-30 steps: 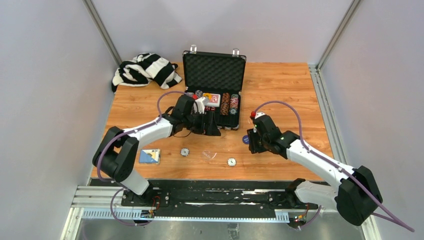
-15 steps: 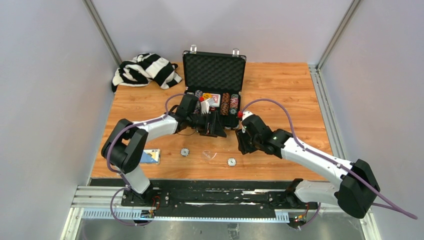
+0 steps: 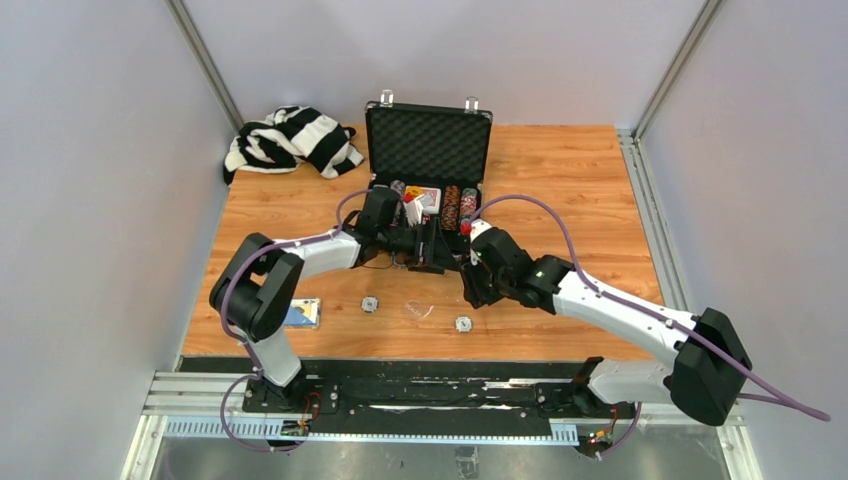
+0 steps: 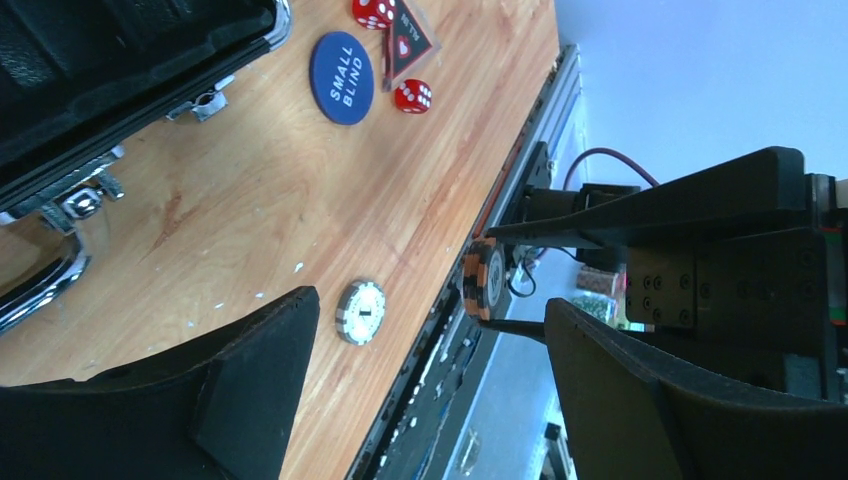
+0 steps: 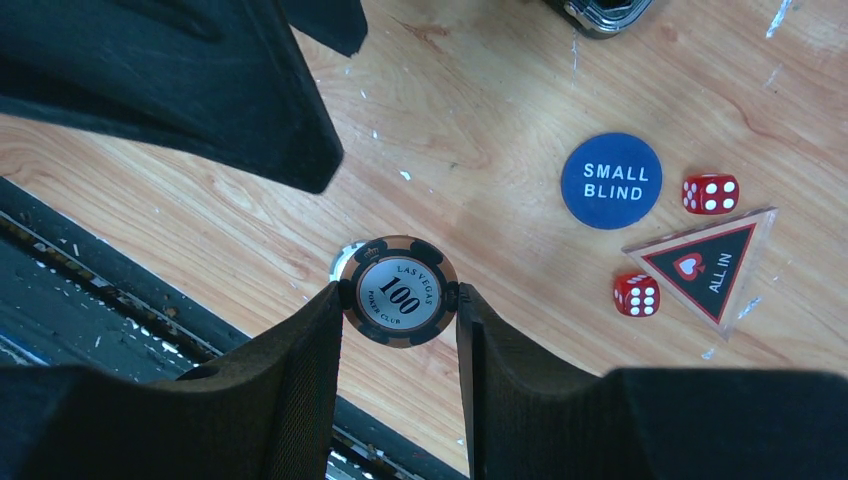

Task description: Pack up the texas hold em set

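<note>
The black briefcase (image 3: 428, 143) stands open at the back centre, with chips (image 3: 452, 207) and a card deck (image 3: 425, 197) in its base. My right gripper (image 5: 399, 300) is shut on an orange-and-black "100" chip stack (image 5: 400, 285), held above the table in front of the case. In the left wrist view the stack (image 4: 484, 283) hangs between my left gripper's (image 4: 430, 330) open, empty jaws. The two grippers meet in the top view, left (image 3: 440, 255) and right (image 3: 468, 285). A blue "small blind" button (image 5: 611, 181), two red dice (image 5: 710, 193) and an "all in" triangle (image 5: 708, 260) lie on the table.
A grey-white chip (image 3: 463, 323), another chip (image 3: 369, 304), a clear disc (image 3: 418, 310) and a blue card box (image 3: 299, 313) lie near the front edge. The striped cloth (image 3: 290, 138) sits at the back left. The case's handle (image 4: 40, 280) and latches face the grippers.
My right arm has swung left with the chip stack, from beside the small blind button up to my left gripper. My left gripper has shifted slightly right along the case front.
</note>
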You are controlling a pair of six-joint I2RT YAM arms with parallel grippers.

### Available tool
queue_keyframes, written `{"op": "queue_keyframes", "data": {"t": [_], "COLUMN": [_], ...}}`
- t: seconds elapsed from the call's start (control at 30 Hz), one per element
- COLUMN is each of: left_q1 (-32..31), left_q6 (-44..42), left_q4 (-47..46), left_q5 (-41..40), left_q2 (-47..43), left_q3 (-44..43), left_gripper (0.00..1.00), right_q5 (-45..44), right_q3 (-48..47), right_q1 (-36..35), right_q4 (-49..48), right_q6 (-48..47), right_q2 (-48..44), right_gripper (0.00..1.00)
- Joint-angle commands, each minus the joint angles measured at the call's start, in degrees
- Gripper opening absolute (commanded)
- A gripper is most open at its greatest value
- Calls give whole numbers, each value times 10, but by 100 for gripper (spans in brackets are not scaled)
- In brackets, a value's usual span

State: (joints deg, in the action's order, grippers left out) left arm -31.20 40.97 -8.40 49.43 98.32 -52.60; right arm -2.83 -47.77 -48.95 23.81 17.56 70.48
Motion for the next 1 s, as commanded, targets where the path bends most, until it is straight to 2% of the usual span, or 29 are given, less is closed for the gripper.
{"op": "queue_keyframes", "data": {"t": [0.0, 0.63, 0.83, 0.97], "left_q1": [-11, -45, -53, -57], "left_q6": [25, 40, 36, 37], "left_q4": [-35, -86, -85, -85], "left_q5": [28, 61, 58, 59], "left_q2": [19, 48, 57, 60], "left_q3": [-6, -11, -7, -10], "left_gripper": [87, 81, 76, 69], "right_q5": [2, -8, -7, -11], "right_q3": [-27, -42, -42, -42], "right_q1": [-13, -29, -30, -30], "right_q4": [-9, -22, -29, -30], "right_q6": [-11, -24, -24, -25], "right_q2": [1, 15, 20, 19], "right_gripper": [38, 38, 38, 38]}}
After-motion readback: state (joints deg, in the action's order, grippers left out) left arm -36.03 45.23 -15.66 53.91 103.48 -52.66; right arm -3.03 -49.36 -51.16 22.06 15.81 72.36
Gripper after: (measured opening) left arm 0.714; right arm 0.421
